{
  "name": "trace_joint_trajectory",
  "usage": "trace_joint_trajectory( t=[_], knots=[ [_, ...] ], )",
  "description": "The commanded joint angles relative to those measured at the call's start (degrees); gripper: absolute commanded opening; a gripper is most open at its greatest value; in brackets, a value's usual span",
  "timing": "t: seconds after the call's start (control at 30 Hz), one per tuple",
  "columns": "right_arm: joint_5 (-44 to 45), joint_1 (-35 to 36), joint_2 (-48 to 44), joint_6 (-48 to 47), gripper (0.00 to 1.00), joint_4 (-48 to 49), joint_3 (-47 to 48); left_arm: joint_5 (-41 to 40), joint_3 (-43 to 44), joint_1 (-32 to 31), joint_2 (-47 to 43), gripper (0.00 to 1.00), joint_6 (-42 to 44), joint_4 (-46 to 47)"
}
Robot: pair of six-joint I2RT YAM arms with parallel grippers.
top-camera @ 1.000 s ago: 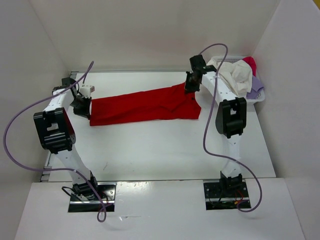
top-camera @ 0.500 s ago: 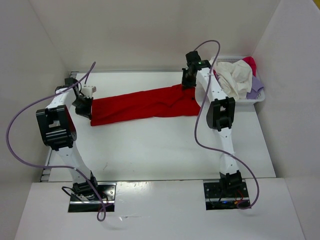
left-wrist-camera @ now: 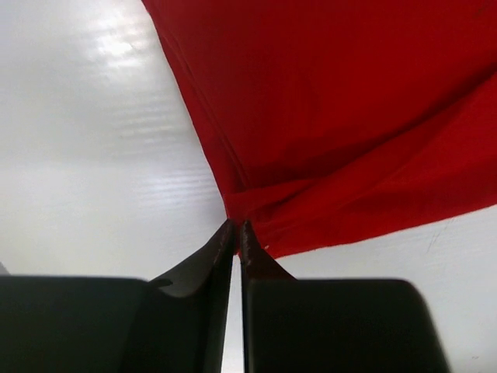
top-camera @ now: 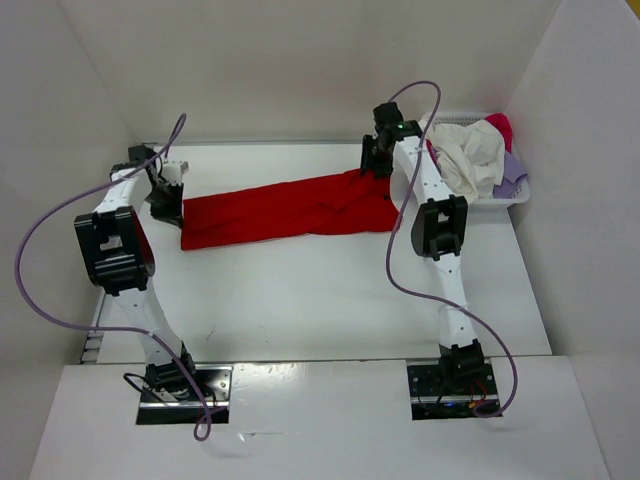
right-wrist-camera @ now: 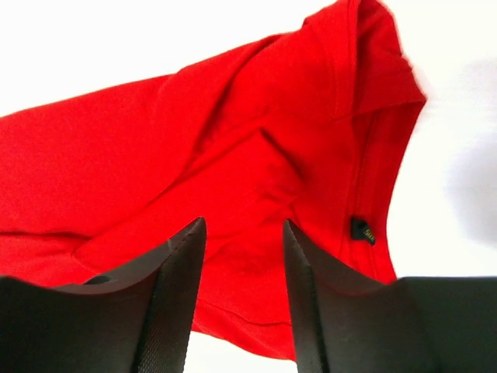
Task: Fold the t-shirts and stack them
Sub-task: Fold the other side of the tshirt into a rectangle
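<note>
- At the far left: left fingers almost pressed together with only a thin slit between, tips right at the gathered left corner of the red t-shirt. Cannot tell whether pinching the hem or just clear of it.
- Step in hand, as a judgement: laying this shirt down straight, already folded lengthwise into a narrow band. Best to free both ends with the cloth lying smooth, then lift straight up to avoid dragging a corner back into a pucker.
- Across the middle: stretched as a long band on the white, slightly glossy tabletop. Thin matte knit, soft lengthwise creases, a stitched seam running toward the left corner.
- At the right end: right fingers spread apart above the cloth, nothing between them. Black, finely textured inner faces; a small dark label sewn in close by.
- Far right: white mesh basket heaped with rumpled shirts, namely off-white t-shirt, lavender t-shirt and pinkish-red t-shirt, all waiting their turn.
</note>
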Motion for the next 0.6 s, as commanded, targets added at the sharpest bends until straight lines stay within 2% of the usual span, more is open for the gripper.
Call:
trace_joint_trajectory(
  t=[0.0, 0.1, 0.17, 0.2, 0.23, 0.27, 0.3, 0.33, 0.4, 0.57],
  knots=[
    [-0.68, -0.58, -3.59, -1.02, 0.52, -0.09, 3.81, 2.32, 5.56, 0.50, 0.71, 0.16, -4.63, 1.74],
    [1.43, -0.58, -9.73, -1.64, 0.56, -0.79, -0.57, 2.95, 8.90, 2.35, 1.32, 0.17, -7.18, 3.07],
    [3.46, -0.58, -14.30, -2.16, 0.59, -0.79, -9.07, 3.56, 10.66, 3.76, 2.64, 0.20, -7.89, 3.07],
    [3.98, -0.58, -20.06, -2.16, 0.63, 1.39, -13.20, 4.43, 11.36, 3.76, 3.34, 0.23, -7.89, 1.76],
    [3.99, -1.19, -23.34, -2.16, 0.65, 2.89, -22.55, 4.44, 11.37, 4.37, 3.35, 0.23, -7.89, 1.75],
    [4.51, -1.20, -26.50, -2.16, 0.67, 4.38, -27.34, 5.14, 10.59, 4.38, 3.35, 0.24, -7.11, 0.97],
    [5.30, -1.20, -32.45, -2.16, 0.70, 7.09, -31.91, 5.15, 9.36, 4.38, 2.65, 0.26, -6.41, 0.26],
    [6.35, -1.20, -34.77, -2.16, 0.71, 8.17, -40.49, 5.15, 7.78, 4.38, 1.08, 0.30, -4.57, 0.26],
    [7.33, -1.72, -39.08, -0.67, 0.73, 10.88, -50.09, 5.15, 1.81, 4.38, -1.30, 0.34, -2.72, -0.36],
    [2.33, -3.03, -37.44, 4.32, 0.73, 14.67, -59.10, 4.09, -8.13, 3.06, -2.98, 0.41, -0.07, 0.34]
  ],
)
